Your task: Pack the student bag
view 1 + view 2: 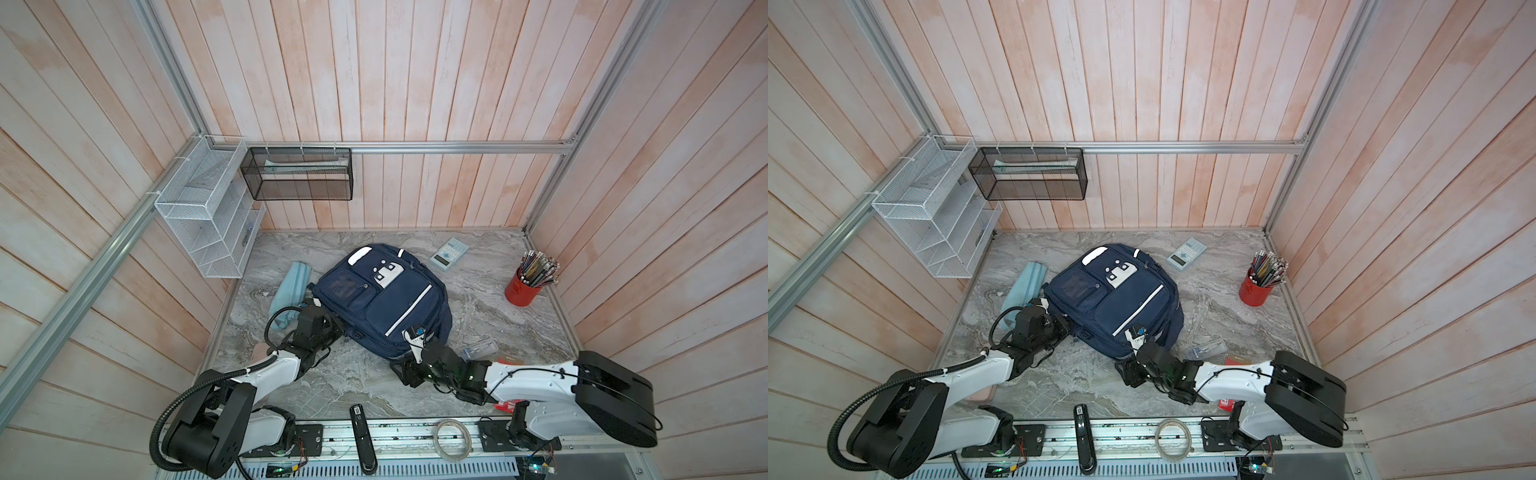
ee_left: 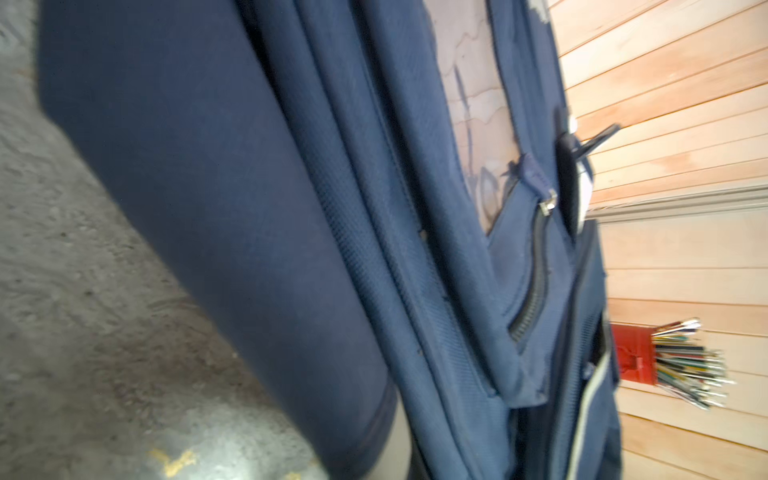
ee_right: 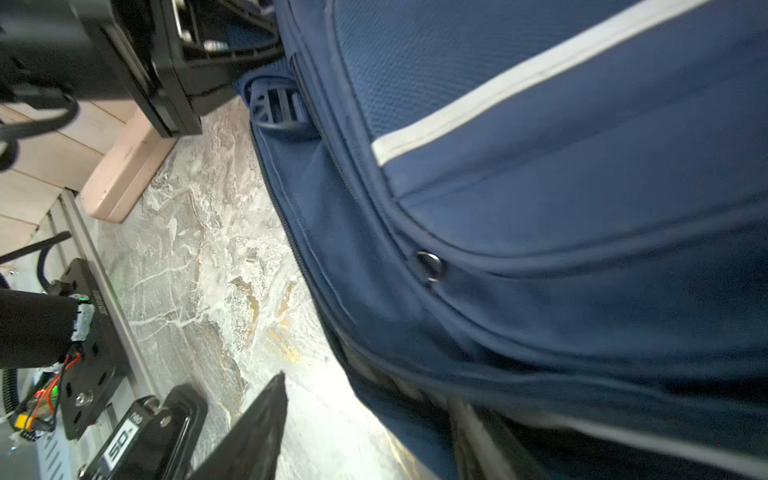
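We see the student bag [image 1: 382,299], a big navy blue cloth backpack with shiny white stripes, white patches with black studs and a few zip pockets. It lies flat, front side up, in the middle of the grey stone-look table [image 1: 478,299]. A soft light blue pencil pouch [image 1: 291,286] lies just beside its left side, and a round red cup full of pencils [image 1: 523,291] stands well apart on the right. Up close the cloth [image 2: 249,187] looks thick, with rolled seams and a dark zip. The left gripper [image 1: 338,330] is pressed against the near left edge of the bag. Its jaws are closed tight, but we cannot tell if any cloth is caught in them. The right gripper [image 1: 413,338] sits at the near edge of the bag, by the end of a white stripe. Its jaws stand apart: one black finger [image 3: 266,415] points over the bare table and does not touch the bag. The other finger is a blur down by the bag's edge.
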